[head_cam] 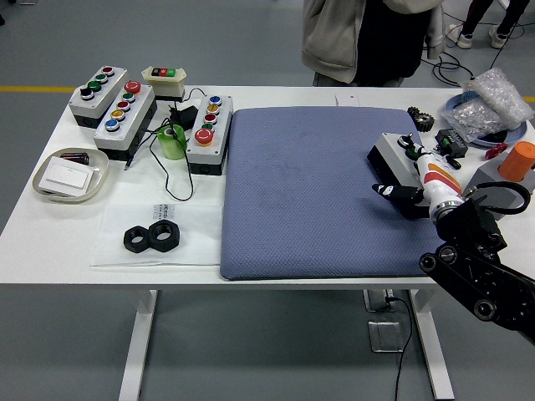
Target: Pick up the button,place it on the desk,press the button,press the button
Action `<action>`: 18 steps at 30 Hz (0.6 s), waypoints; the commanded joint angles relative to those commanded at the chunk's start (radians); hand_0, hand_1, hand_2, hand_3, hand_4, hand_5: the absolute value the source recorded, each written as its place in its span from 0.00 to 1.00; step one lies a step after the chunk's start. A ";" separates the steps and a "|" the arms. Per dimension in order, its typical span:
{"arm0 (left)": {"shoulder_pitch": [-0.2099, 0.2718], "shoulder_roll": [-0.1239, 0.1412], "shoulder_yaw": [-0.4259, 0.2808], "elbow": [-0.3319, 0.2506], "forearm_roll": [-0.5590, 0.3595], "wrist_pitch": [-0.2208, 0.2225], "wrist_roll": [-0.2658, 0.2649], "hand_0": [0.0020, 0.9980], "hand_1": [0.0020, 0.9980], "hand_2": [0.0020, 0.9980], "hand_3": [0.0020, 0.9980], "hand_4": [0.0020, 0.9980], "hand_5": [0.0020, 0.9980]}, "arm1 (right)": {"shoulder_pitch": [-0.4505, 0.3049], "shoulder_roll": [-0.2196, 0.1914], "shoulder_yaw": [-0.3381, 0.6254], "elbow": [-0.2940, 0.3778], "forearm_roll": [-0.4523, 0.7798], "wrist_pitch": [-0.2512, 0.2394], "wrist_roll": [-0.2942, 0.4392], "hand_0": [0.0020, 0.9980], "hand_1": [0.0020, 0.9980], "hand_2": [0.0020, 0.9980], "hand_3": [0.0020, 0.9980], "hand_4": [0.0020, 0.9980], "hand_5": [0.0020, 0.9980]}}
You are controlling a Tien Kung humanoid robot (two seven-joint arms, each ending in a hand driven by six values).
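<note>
Black and jointed, the right arm enters from the lower right corner, and its white-and-orange robot hand lies on a grey button box at the right edge of the blue mat. Whether its fingers clasp the box or merely rest on it cannot be told. Beneath, the white tabletop carries the mat in the middle and three more button boxes at far left, beside a green tape roll, two black nuts and a shallow tray. An orange cylinder and a plastic bag sit far right. A person stands beyond, on grey floor.
</note>
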State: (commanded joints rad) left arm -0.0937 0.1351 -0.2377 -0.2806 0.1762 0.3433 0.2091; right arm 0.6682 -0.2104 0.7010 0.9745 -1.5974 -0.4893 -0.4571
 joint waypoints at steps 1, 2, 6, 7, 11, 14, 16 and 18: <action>0.000 0.000 0.000 0.000 0.000 0.000 0.000 0.77 0.80 0.89 0.81 0.56 1.00 | 0.000 0.000 0.000 0.000 0.001 -0.001 0.000 1.00 0.93 1.00 1.00 0.98 0.36; 0.000 0.000 0.000 0.000 0.001 0.000 0.000 0.77 0.80 0.89 0.81 0.57 1.00 | 0.000 0.000 0.000 0.000 0.001 -0.001 0.000 1.00 0.89 0.98 1.00 0.98 0.31; 0.003 0.000 -0.008 0.000 0.012 0.000 0.004 0.77 0.80 0.89 0.81 0.57 1.00 | -0.008 -0.004 0.008 0.011 0.004 -0.018 0.001 1.00 0.89 0.98 1.00 0.98 0.31; 0.003 0.000 -0.010 0.001 0.017 0.000 0.006 0.77 0.80 0.89 0.81 0.57 1.00 | -0.010 -0.006 0.008 0.017 -0.001 -0.030 -0.002 1.00 0.89 0.98 1.00 0.98 0.31; 0.005 0.000 -0.015 0.001 0.024 -0.001 0.008 0.77 0.80 0.89 0.80 0.57 1.00 | -0.014 -0.011 0.016 0.033 -0.023 -0.046 -0.008 0.98 0.88 0.95 1.00 0.97 0.30; 0.006 0.001 -0.017 0.001 0.028 -0.002 0.009 0.77 0.80 0.89 0.81 0.57 1.00 | -0.014 -0.016 0.024 0.044 -0.037 -0.051 -0.011 0.98 0.87 0.95 1.00 0.97 0.30; 0.006 0.001 -0.017 0.001 0.027 -0.002 0.008 0.77 0.80 0.89 0.81 0.57 1.00 | -0.012 -0.016 0.024 0.045 -0.050 -0.050 -0.016 0.98 0.87 0.95 1.00 0.97 0.30; 0.006 0.001 -0.016 0.001 0.026 -0.002 0.008 0.77 0.80 0.89 0.81 0.57 1.00 | -0.007 -0.014 0.022 0.037 -0.050 -0.046 -0.019 0.98 0.87 0.95 1.00 0.97 0.30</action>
State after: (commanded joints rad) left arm -0.0877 0.1362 -0.2535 -0.2793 0.2018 0.3412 0.2168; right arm 0.6607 -0.2240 0.7235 1.0116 -1.6474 -0.5354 -0.4762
